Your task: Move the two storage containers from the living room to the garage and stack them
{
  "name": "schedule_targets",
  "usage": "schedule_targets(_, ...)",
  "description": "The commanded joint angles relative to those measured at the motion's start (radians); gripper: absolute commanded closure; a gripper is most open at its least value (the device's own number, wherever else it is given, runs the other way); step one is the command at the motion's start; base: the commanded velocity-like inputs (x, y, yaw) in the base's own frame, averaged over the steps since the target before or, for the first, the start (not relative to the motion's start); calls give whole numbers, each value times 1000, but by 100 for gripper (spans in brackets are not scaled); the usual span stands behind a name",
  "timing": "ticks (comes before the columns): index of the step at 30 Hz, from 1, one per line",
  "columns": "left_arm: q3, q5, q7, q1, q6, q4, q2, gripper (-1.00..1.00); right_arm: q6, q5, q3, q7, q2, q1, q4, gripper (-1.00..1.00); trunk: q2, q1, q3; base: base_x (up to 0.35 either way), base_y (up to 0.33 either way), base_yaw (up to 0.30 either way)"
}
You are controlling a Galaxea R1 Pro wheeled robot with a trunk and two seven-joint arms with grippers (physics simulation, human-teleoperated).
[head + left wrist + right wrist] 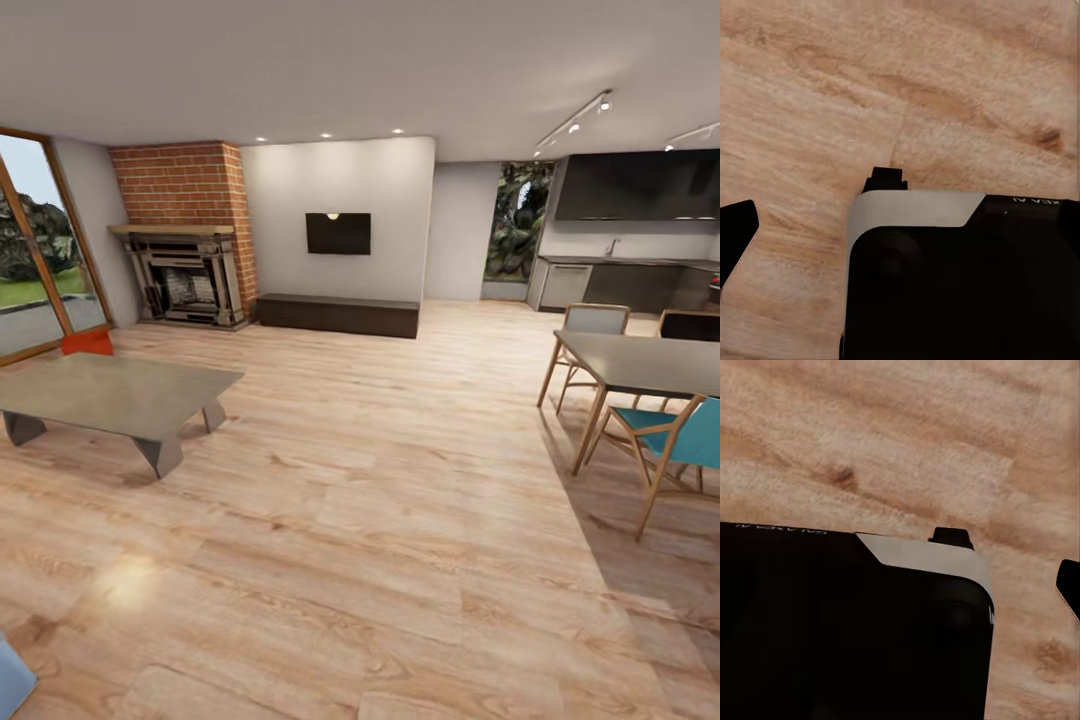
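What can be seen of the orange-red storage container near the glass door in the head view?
Only a small part of the storage container shows: an orange-red, plain, straight-walled piece with a slanted top edge, matte like plastic. It sits on the light wood floor at the far left of the living room, beside the glass door and left of the brick fireplace. The grey low table stands in front and hides its lower part. Whether it is upright or tilted, and what it touches, cannot be told.

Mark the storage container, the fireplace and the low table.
storage container (88,343): head view, visible orange-red wall behind the table's far edge.
fireplace (187,272): head view, middle of the firebox front.
low table (110,390): head view, bare grey top.
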Motion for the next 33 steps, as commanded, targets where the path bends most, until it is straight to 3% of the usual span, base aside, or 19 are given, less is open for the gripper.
schedule_targets(1, 2, 6, 3, -1, 3, 0, 0, -100, -5, -8, 8, -2, 1, -1, 3, -100, -1, 1, -1, 323, 0, 0)
schedule_targets(33, 2, 6, 3, 12, 3, -2, 1, -100, -4, -8, 9, -2, 0, -1, 4, -100, -1, 1, -1, 324, 0, 0)
